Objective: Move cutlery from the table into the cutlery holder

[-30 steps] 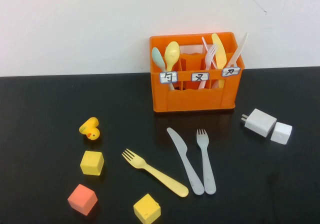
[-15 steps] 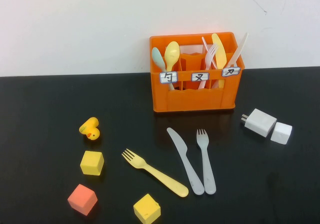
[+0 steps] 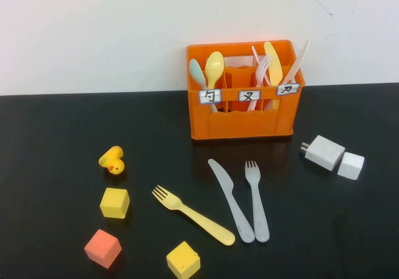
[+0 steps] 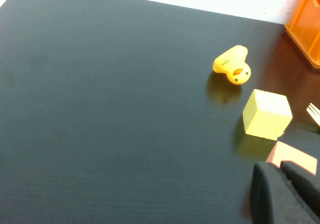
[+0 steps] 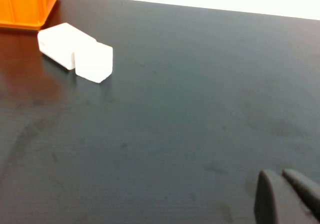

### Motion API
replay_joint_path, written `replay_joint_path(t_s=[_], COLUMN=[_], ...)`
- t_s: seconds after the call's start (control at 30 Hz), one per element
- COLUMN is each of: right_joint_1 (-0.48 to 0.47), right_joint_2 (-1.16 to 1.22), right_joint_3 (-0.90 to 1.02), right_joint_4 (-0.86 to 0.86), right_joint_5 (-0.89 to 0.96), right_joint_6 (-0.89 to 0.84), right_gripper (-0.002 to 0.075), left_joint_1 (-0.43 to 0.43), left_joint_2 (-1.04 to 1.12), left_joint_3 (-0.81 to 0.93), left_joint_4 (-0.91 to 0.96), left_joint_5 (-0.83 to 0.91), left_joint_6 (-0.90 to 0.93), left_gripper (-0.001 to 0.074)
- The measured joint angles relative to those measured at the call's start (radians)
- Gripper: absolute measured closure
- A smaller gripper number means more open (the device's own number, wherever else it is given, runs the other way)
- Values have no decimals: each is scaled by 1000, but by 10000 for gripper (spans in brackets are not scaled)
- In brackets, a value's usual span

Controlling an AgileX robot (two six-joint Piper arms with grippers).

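On the black table (image 3: 56,129) lie a pale yellow fork (image 3: 193,215), a greyish-white knife (image 3: 230,199) and a greyish-white fork (image 3: 256,200), in front of the orange cutlery holder (image 3: 243,124). The holder has teal and yellow spoons, a pink fork and other pieces standing in it. Neither arm shows in the high view. My left gripper (image 4: 280,176) is shut and empty above the table near the pink cube (image 4: 292,156); the yellow fork's tines (image 4: 314,113) peek in. My right gripper (image 5: 281,180) is shut and empty over bare table.
A yellow duck (image 3: 113,160), two yellow cubes (image 3: 115,202) (image 3: 183,260) and a pink cube (image 3: 102,248) lie at the front left. A white charger (image 3: 324,151) and white block (image 3: 350,165) lie right of the holder. A white wall stands behind.
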Motion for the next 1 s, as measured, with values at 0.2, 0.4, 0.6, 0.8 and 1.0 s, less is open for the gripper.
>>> replay_joint_path(t_s=[0.2, 0.4, 0.6, 0.8, 1.0], right_joint_1=[0, 0, 0, 0, 0], right_joint_2=[0, 0, 0, 0, 0], right_joint_3=[0, 0, 7, 9, 9], right_joint_4=[-2, -4, -8, -8, -16], right_joint_5=[0, 0, -45, -143, -272], right_joint_6=[0, 0, 0, 0, 0], right_gripper=[728, 728, 728, 728, 728], left_joint_1=[0, 0, 0, 0, 0], left_joint_2=[0, 0, 0, 0, 0], left_joint_3=[0, 0, 0, 0, 4], left_joint_4=[0, 0, 0, 0, 0], left_joint_5=[0, 0, 0, -14, -129], left_joint_6=[0, 0, 0, 0, 0], left_gripper=[736, 736, 736, 736, 736])
